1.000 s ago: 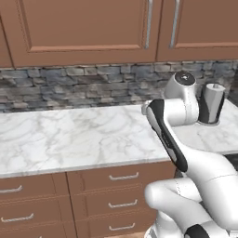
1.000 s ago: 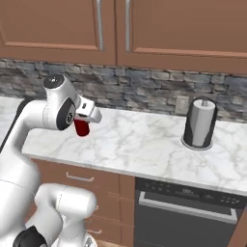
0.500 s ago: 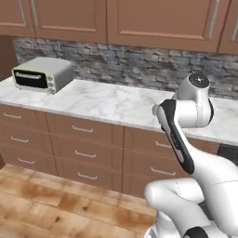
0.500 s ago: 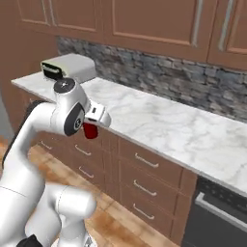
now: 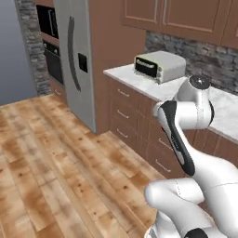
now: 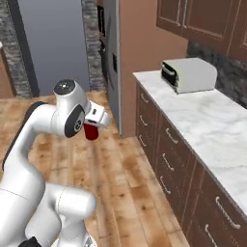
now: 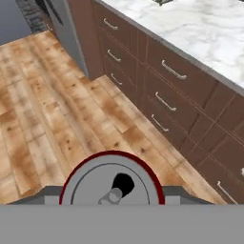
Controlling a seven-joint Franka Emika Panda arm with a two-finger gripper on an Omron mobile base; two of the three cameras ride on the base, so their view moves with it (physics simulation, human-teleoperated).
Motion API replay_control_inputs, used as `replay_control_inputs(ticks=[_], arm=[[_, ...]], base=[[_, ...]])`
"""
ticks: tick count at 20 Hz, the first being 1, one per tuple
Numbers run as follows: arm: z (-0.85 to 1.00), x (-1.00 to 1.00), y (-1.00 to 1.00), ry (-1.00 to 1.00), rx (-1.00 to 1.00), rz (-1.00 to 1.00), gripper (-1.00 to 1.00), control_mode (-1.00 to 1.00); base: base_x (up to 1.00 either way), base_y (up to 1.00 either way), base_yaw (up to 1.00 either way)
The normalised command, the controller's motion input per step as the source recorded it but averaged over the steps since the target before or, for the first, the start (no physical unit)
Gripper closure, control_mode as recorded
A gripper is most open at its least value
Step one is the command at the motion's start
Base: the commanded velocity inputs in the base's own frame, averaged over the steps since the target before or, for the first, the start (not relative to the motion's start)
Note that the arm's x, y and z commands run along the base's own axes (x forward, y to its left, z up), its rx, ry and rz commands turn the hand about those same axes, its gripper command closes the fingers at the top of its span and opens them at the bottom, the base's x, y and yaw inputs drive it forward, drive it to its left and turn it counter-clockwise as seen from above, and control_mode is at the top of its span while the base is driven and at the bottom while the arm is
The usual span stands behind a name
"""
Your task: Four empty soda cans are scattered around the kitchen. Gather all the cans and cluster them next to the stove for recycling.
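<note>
A dark red soda can (image 6: 90, 131) hangs under my hand, held over the wood floor in front of the cabinets. My gripper (image 6: 93, 124) is shut on the can, its white hand sitting just above the can's upper part. In the hand view the can's silver top with its red rim (image 7: 113, 183) lies at the bottom, directly between the fingers. In the left base view my own white arm (image 5: 186, 109) covers the hand and the can. The stove is out of view.
A silver toaster oven (image 6: 189, 75) stands on the marble counter (image 6: 212, 128) over brown drawers (image 7: 167, 97). Left of the counter run a tall grey fridge (image 5: 76, 60) and a black wall oven (image 5: 50, 51). Open wood floor (image 5: 56, 153) spreads to the left.
The whole picture has swung left along the counter, from the stone back wall to the fridge and the open floor, so the base has moved. The red can stays in my gripper.
</note>
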Motion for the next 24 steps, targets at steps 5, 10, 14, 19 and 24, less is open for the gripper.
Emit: replay_control_inputs(ticks=[5, 10, 14, 19, 24], arm=[[0.00, 0.00, 0.00, 0.00, 0.00, 0.00, 1.00, 1.00], [0.00, 0.00, 0.00, 0.00, 0.00, 0.00, 1.00, 1.00], [0.00, 0.00, 0.00, 0.00, 0.00, 0.00, 1.00, 1.00], [0.00, 0.00, 0.00, 0.00, 0.00, 0.00, 1.00, 1.00], [0.00, 0.00, 0.00, 0.00, 0.00, 0.00, 1.00, 1.00]], base=[[0.32, 0.45, 0.78], [1.00, 0.53, 0.39], [1.00, 0.35, 0.17], [1.00, 0.29, 0.09], [1.00, 0.36, 0.09]])
